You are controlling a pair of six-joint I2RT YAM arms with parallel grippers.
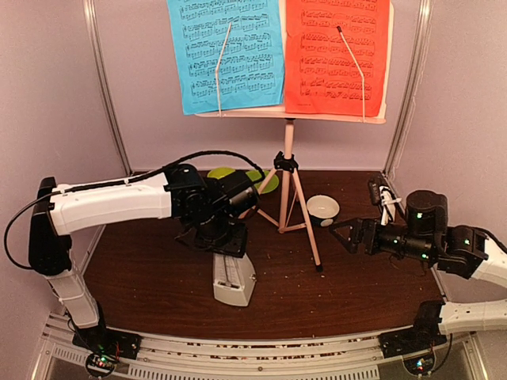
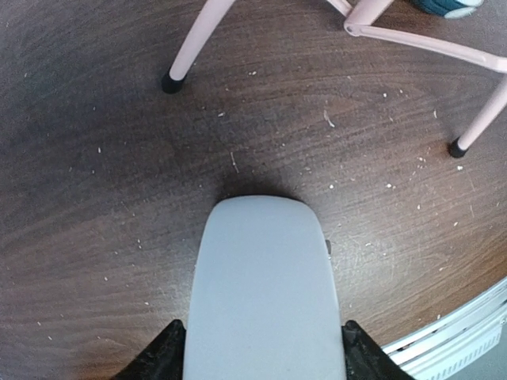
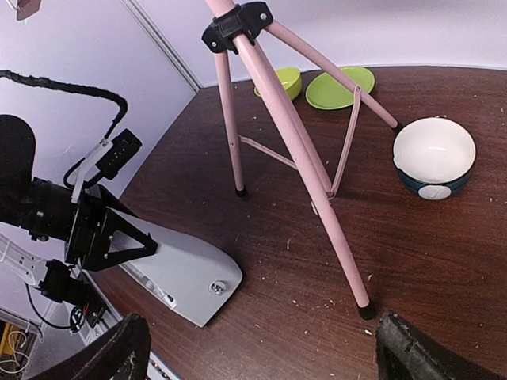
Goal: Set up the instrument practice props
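**Left arm on metronome, right arm idle**

Your left gripper (image 1: 224, 244) is letting go of the narrow top end of the white metronome (image 1: 234, 283), one finger at each side. The metronome sits on the table (image 1: 150, 277) just left of the pink music stand (image 1: 289, 170), on its near side and clear of the tripod feet. It looks upright, wide end down; you can't confirm from these views that the base is flat.

Your right gripper (image 1: 342, 234) hovers right of the stand's near foot, fingers spread wide with nothing between them.

The blue page (image 1: 226, 51) and red page (image 1: 337, 55) are side by side on the stand's desk, each under a retainer arm. The small white bowl (image 1: 323, 209) is just right of the legs. The green bowl (image 1: 221, 172) and plate (image 1: 265, 180) are behind-left.
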